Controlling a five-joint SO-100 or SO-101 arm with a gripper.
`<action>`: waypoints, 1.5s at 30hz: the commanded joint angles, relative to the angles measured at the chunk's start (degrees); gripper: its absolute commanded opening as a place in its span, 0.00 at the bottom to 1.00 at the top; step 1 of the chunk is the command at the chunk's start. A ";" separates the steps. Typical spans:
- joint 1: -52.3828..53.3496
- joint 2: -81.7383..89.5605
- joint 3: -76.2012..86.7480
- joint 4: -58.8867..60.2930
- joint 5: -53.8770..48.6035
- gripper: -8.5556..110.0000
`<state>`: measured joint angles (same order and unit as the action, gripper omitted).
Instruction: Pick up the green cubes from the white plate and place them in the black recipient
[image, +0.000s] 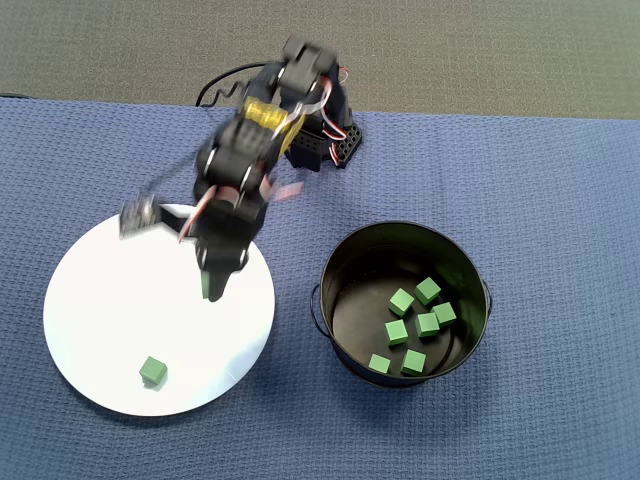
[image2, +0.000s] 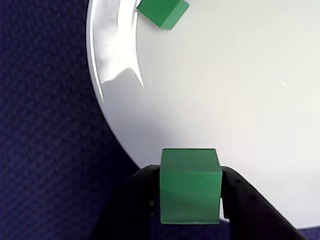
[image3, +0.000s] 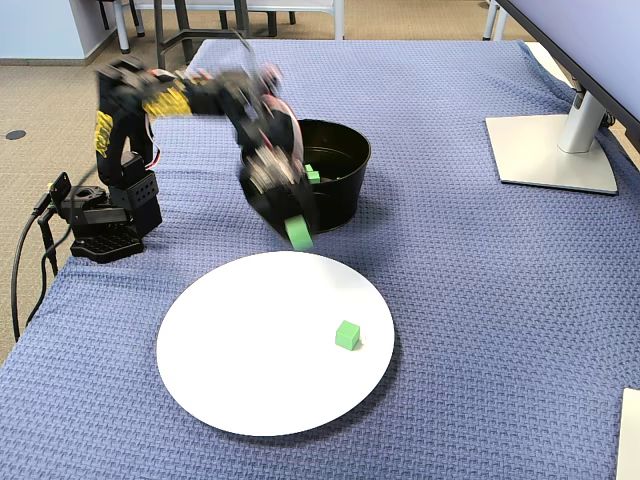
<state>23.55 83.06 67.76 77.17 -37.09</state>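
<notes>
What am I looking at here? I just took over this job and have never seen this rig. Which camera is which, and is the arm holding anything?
It is one small robot arm on a blue cloth. The overhead view looks straight down, the fixed view looks across the table, and the wrist view rides on the gripper. The gripper holds a green cube above the white plate. One loose cube lies on that plate. Seven cubes lie in the black pot.

Below the gripper (image2: 191, 200) the white plate (image3: 240, 370) is bare; one loose cube (image3: 347, 335) lies well apart. The black pot (image3: 340, 160) wall stands just behind it in the fixed view.
</notes>
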 joint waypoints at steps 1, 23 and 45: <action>-3.43 17.84 4.48 3.60 3.69 0.07; -46.41 21.71 18.98 -4.83 6.86 0.48; -1.85 7.91 12.30 -20.04 -24.61 0.35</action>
<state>16.17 92.46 84.99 62.14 -56.34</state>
